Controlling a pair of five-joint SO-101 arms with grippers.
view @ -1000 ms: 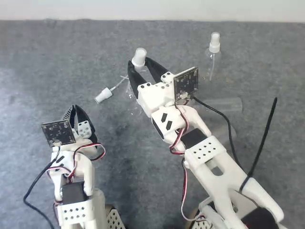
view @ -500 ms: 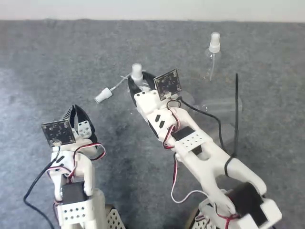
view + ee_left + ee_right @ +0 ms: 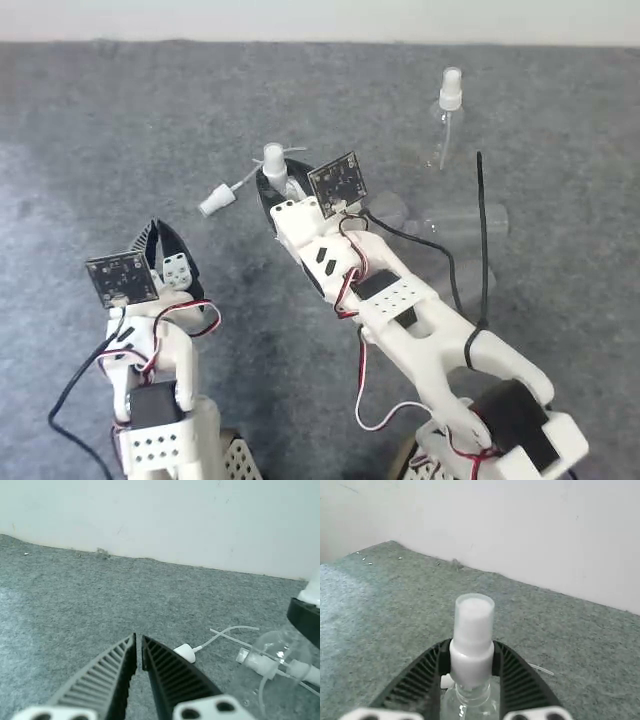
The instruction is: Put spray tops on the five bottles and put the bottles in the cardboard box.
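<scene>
Grippers are pictured over a grey carpeted table [image 3: 90, 120], with the right gripper [image 3: 471, 667] clamped on the neck of a clear bottle [image 3: 470, 705]. The grip is taken just under the bottle's white spray top [image 3: 472, 622], which is held upright between the two black ribbed fingers and is seen rising past their tips. The left gripper [image 3: 139, 652] is held low and well apart from the right one. Its fingers are drawn together, only a thin slit is left between them, and nothing is gripped. A loose spray top [image 3: 186, 653], its thin tube attached, is laid flat on the carpet just ahead of the left gripper's fingertips, on the left gripper's side of the held bottle. A second bottle [image 3: 447, 115], already fitted with a spray top, is stood upright well beyond the right gripper, on the side away from the left arm. A third bottle [image 3: 465, 218] is laid on its side close behind the right gripper, beside that arm. Whether a top is fitted to it cannot be told.
</scene>
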